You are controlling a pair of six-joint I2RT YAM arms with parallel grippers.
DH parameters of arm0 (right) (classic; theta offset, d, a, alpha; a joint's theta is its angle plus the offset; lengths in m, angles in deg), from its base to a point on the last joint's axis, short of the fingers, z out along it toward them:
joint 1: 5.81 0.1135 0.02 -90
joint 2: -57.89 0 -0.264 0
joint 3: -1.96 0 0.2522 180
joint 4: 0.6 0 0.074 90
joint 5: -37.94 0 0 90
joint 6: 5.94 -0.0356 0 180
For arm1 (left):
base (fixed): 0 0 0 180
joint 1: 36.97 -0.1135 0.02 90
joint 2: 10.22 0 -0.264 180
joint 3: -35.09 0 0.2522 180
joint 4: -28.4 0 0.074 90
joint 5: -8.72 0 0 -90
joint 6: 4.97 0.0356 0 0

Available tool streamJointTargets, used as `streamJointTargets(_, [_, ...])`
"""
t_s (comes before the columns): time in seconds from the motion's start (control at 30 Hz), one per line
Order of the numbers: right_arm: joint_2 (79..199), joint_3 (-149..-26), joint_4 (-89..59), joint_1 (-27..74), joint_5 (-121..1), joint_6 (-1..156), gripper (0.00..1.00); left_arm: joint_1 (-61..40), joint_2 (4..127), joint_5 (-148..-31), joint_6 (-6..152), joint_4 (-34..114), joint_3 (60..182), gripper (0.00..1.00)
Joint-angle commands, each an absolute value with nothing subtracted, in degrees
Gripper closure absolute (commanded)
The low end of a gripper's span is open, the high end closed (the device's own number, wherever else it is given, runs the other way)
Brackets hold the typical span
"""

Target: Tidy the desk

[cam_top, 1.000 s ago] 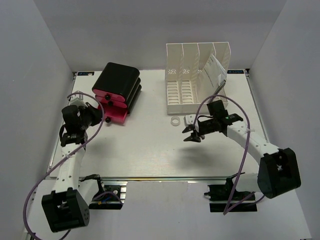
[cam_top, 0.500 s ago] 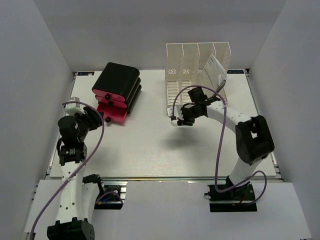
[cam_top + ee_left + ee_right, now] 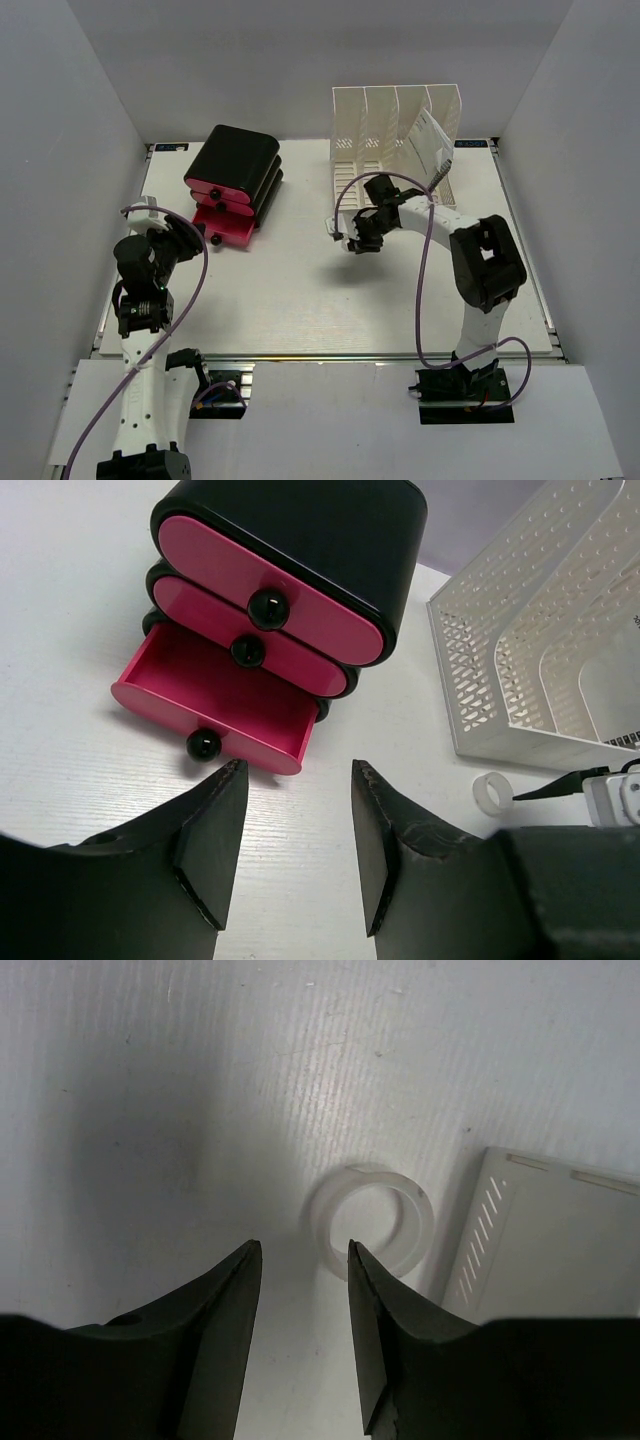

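The desk [image 3: 280, 300] is a white tabletop. At its back left stands a black drawer unit [image 3: 232, 170] with pink fronts; its bottom drawer [image 3: 215, 695] is pulled out and looks empty. My left gripper [image 3: 298, 770] hovers open just in front of that drawer, holding nothing. A small white ring [image 3: 418, 1222] lies flat by the corner of the white file rack [image 3: 395, 150]. My right gripper [image 3: 303, 1248] is open right above the ring's near left edge, its fingers apart from it. In the top view this gripper [image 3: 350, 240] hides the ring.
The file rack [image 3: 530, 650] holds a white booklet [image 3: 428, 140] in its right slot. Grey walls close in the desk on three sides. A silver rail [image 3: 330, 356] runs along the near edge by both arm bases.
My left gripper has opened and drawn back a little. My right gripper has come down and moved a little left and back, from near the ring to over it.
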State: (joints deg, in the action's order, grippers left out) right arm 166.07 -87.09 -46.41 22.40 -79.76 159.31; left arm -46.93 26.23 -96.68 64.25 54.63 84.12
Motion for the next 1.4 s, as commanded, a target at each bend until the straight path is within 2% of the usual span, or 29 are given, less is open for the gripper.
streamJointTargets(0.0, [167.1,-89.6,-48.1,23.4,-79.6,160.0,0.54,-47.2,25.5,-95.9,64.9,55.1,84.7,0.44])
streamJointTargets(0.33, [170.3,-92.2,-47.1,24.3,-77.4,158.6,0.50,-47.2,25.7,-95.4,64.8,55.3,84.8,0.44])
streamJointTargets(0.63, [172.6,-92.1,-47.2,24.8,-75.9,157.8,0.56,-47.2,25.6,-95.1,64.8,55.3,84.8,0.44])
streamJointTargets(0.73, [172.6,-92.0,-47.1,24.6,-75.9,157.5,0.62,-47.2,25.6,-94.9,64.7,55.3,84.8,0.44])
streamJointTargets(0.83, [172.5,-92.5,-48.1,24.7,-76.2,157.5,0.79,-47.2,25.4,-94.5,64.7,55.4,84.8,0.44])
streamJointTargets(0.87, [172.0,-92.7,-49.3,24.6,-76.7,157.5,0.88,-47.2,25.4,-94.2,64.7,55.5,84.9,0.44])
streamJointTargets(0.93, [171.2,-93.6,-50.6,25.4,-78.1,157.5,0.96,-47.2,25.1,-93.9,64.7,55.5,84.9,0.44])
streamJointTargets(1.03, [168.1,-94.6,-53.3,27.1,-81.0,156.3,1.00,-47.2,24.9,-93.5,64.7,55.6,84.9,0.44])
streamJointTargets(1.17, [164.8,-97.2,-55.1,31.5,-84.2,151.8,1.00,-47.2,24.1,-92.1,64.6,56.0,84.9,0.44])
streamJointTargets(1.3, [165.3,-103.3,-51.7,38.6,-85.1,142.0,1.00,-47.2,23.3,-89.7,64.5,56.4,85.0,0.44])
streamJointTargets(1.37, [166.5,-105.6,-45.1,41.6,-84.2,133.1,1.00,-47.2,22.4,-87.4,64.5,56.9,85.1,0.44])
